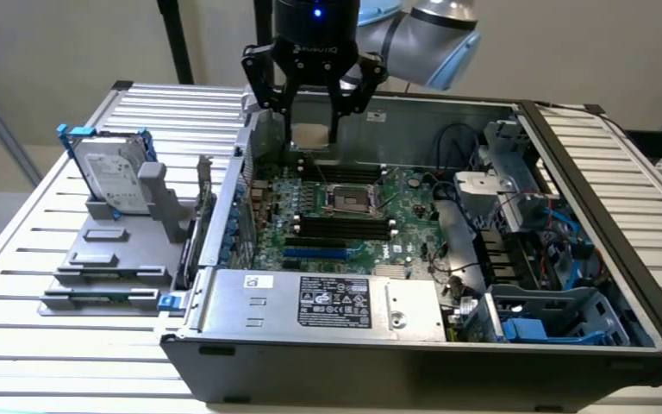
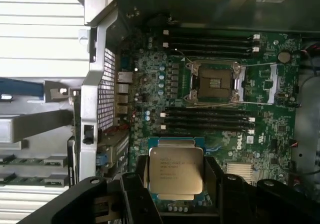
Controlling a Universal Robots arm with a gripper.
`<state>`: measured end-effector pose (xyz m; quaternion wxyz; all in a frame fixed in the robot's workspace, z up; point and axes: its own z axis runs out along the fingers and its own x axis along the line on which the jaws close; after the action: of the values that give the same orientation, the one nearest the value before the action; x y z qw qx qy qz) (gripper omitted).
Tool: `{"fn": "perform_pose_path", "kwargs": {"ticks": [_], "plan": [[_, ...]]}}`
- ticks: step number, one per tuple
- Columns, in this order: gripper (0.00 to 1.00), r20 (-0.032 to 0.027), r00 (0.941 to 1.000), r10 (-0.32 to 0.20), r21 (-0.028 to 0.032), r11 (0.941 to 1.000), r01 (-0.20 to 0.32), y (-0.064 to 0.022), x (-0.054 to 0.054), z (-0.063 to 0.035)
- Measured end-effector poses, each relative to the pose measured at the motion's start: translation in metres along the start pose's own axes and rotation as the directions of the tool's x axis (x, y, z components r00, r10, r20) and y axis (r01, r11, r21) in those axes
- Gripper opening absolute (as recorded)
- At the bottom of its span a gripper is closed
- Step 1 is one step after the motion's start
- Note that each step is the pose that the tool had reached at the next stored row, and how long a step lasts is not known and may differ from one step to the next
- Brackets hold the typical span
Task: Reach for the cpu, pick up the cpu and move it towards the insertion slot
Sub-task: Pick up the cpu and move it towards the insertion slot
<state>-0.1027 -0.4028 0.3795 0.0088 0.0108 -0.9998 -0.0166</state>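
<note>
My tool (image 1: 313, 129) is pinching the chip (image 1: 311, 134) by its edges — I hold it in the air above the far part of the open computer case (image 1: 423, 362), over the green board (image 1: 343, 220). The socket (image 1: 351, 200) sits below and nearer, its silver frame between two banks of black memory slots. In the wrist view the chip (image 2: 176, 170) is flat, silver top showing, well apart from the socket (image 2: 216, 83).

Exterior high, oblique; wrist straight down — motherboard (image 1: 343, 216) shared

insertion slot (image 1: 351, 199) open above; memory slots (image 1: 343, 228) flank
</note>
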Motion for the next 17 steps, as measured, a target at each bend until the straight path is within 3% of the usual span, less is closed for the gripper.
{"fn": "perform_pose_path", "kwargs": {"ticks": [17], "plan": [[0.54,-0.0001,1.0000,0.000,0.0001,1.0000,0.000,0.0356,-0.038,0.0005]]}}
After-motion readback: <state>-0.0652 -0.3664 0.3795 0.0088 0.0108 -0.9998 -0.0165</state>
